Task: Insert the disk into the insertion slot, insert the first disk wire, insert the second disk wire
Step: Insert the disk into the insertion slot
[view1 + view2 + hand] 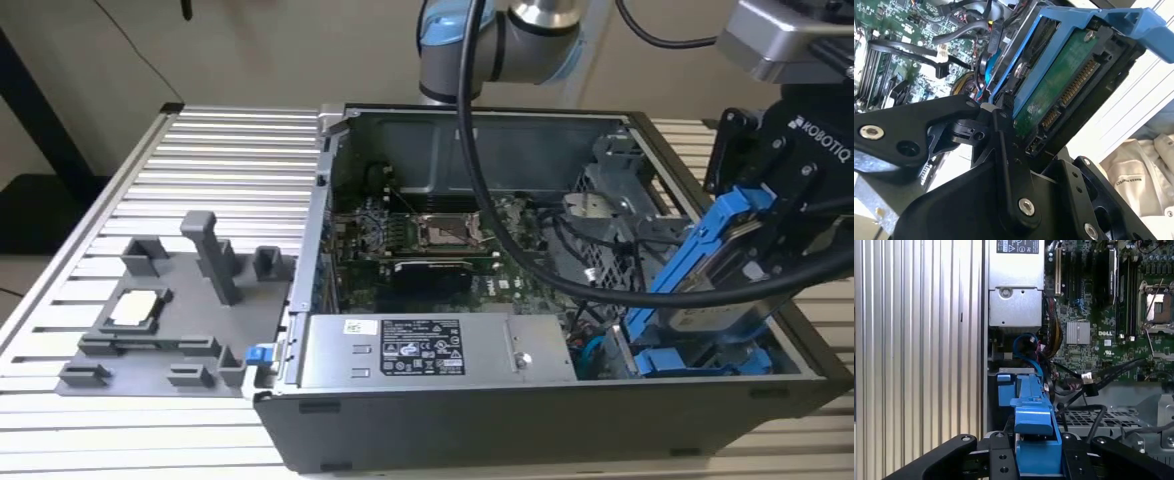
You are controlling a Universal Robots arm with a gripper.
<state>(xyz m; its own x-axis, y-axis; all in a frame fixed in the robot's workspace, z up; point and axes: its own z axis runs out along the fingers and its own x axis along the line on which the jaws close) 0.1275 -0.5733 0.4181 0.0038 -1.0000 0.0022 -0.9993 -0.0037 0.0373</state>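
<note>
The blue-framed disk [710, 305] is clamped in the gripper [754, 250] and held tilted just above the insertion slot [731, 358], at the exterior view's right of the open computer case [534, 415]. Seating is judged to need the disk squared to the slot's blue tabs [661, 362], clear of the black cables [587, 285]. A motherboard [427, 235] and power-supply box [414, 350] are also housed inside

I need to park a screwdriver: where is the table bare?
The ribbed aluminium table is bare behind the grey plastic fixture tray, at the exterior view's left of the open dark computer case. Inside the case, black cables crowd.
</note>
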